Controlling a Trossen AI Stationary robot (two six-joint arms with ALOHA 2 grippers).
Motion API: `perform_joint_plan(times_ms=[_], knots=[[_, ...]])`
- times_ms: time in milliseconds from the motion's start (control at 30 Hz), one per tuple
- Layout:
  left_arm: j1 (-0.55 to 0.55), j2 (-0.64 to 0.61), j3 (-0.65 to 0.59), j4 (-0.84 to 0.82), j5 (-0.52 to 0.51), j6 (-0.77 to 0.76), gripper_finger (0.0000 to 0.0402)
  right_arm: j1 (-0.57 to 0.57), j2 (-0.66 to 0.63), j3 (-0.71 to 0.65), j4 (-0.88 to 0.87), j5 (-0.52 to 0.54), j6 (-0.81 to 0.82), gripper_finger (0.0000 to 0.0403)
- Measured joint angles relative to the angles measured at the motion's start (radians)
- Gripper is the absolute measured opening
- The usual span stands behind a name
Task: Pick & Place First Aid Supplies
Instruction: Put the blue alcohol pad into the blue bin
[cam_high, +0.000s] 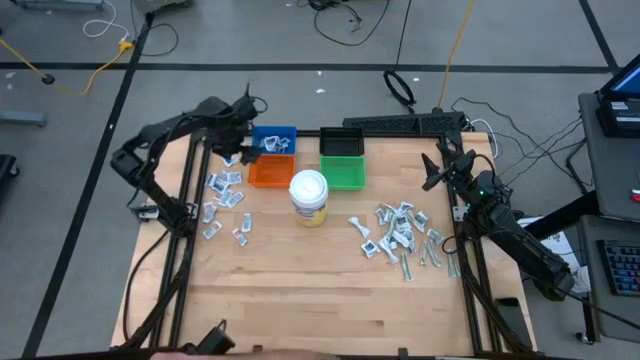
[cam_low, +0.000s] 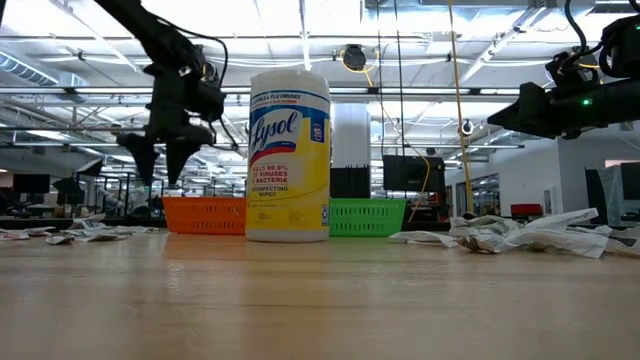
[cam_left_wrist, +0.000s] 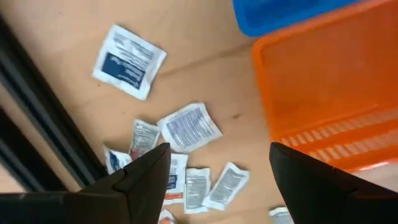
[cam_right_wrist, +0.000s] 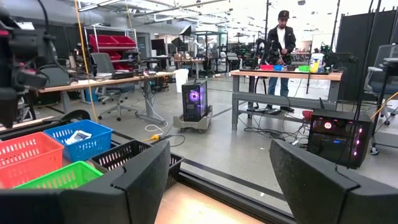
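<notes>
Picking step: looks like the time between two picks, with nothing held right now.
Left end effector (cam_high: 243, 150): up in the air near the blue bin (cam_high: 274, 138) and the orange bin (cam_high: 271, 171), fingers apart, nothing between them.
Left wrist view: looks down on loose packets (cam_left_wrist: 186, 127) on bare wood just beside the orange bin.
Right end effector (cam_high: 432, 172): waits high by the right edge of the tabletop (cam_high: 320, 290), fingers apart and empty, pointing out at the room.
First aid supplies, left pile (cam_high: 224, 200): small flat packets spread on the wood, left of the jar.
First aid supplies, right pile (cam_high: 400, 235): a bigger messy heap of packets and wrapped strips, right of the jar.
Already put away: at least one packet lies in the blue bin, seen from the right wrist too.
Other bins: green bin (cam_high: 343, 172) sits just right of and behind the jar, black bin behind the green one; cannot tell what is inside.
Next move, as a guess: go down over one packet, line up the fingers on its two sides, pinch its thin edge, lift, carry to a bin.
Hard part: flat packets lie tight on the wood and some overlap, so easy to grab two or miss.
Jar (cam_low: 288, 155): yellow label reads "Lysol", with "disinfecting wipes" and "kills 99.9% of viruses & bacteria".
Packet writing: dark blue marks and tiny lines of print, too small to read.
</notes>
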Motion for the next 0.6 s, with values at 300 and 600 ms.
perform_joint_plan(times_ms=[300, 600], knots=[[-0.035, 0.002, -0.185, 0.169, -0.061, 0.087, 0.0272, 0.0, 0.0, 0.0, 0.0, 0.0, 0.0, 0.027], [-0.06, 0.002, -0.311, 0.329, -0.069, 0.126, 0.0268, 0.0, 0.0, 0.0, 0.0, 0.0, 0.0, 0.027]])
